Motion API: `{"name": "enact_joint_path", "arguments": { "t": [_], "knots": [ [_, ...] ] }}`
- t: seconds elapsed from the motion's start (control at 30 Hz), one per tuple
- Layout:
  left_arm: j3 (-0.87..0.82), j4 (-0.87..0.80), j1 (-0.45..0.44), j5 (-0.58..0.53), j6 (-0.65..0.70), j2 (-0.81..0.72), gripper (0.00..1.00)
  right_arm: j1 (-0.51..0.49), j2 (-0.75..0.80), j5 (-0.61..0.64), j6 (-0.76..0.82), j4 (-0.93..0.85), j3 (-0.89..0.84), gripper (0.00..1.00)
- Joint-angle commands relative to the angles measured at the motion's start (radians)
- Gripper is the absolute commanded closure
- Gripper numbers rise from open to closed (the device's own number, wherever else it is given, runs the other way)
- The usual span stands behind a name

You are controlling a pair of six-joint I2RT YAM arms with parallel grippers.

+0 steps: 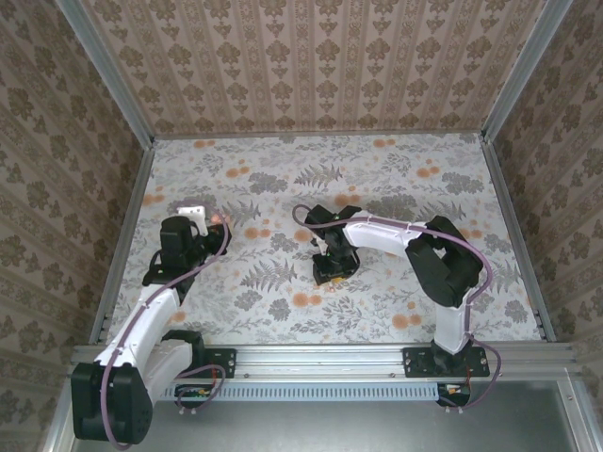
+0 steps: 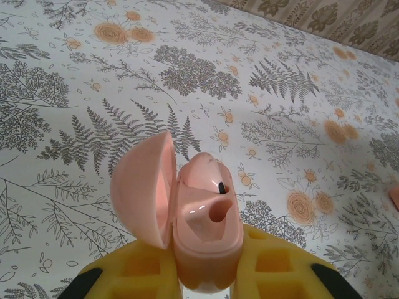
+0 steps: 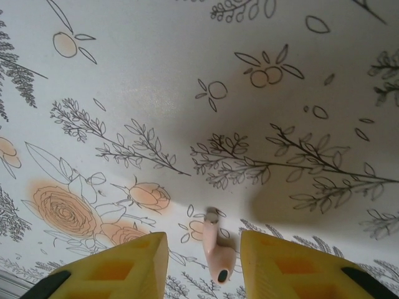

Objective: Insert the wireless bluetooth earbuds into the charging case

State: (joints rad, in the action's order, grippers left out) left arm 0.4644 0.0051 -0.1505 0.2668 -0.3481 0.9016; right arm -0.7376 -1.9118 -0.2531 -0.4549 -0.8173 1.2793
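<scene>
My left gripper is shut on the salmon-pink charging case, held upright between its yellow fingers. The lid hangs open to the left. One earbud with a black dot sits in the far slot, while the near slot is an empty hole. In the top view this gripper and the case are at the left. The other earbud lies on the table between the spread fingers of my open right gripper, touching neither. That gripper is low at mid-table.
The table is covered with a white floral sheet printed with orange flowers and grey ferns. Patterned walls and aluminium posts close in the back and sides. A metal rail runs along the near edge.
</scene>
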Motion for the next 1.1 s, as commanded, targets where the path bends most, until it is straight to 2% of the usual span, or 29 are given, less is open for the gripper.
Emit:
{"name": "enact_joint_path", "arguments": {
  "t": [0.0,0.6,1.07],
  "knots": [
    [-0.01,0.013,-0.009,-0.021,-0.009,-0.023,0.89,-0.008,-0.043,-0.041,0.01,-0.006,0.025,0.64],
    [-0.019,0.01,-0.011,-0.031,0.001,-0.032,0.89,-0.038,-0.092,-0.092,0.101,-0.069,0.095,0.69],
    [-0.027,0.001,-0.012,-0.032,0.004,-0.038,0.89,-0.077,-0.064,-0.069,0.175,-0.186,0.077,0.71]
  ]
}}
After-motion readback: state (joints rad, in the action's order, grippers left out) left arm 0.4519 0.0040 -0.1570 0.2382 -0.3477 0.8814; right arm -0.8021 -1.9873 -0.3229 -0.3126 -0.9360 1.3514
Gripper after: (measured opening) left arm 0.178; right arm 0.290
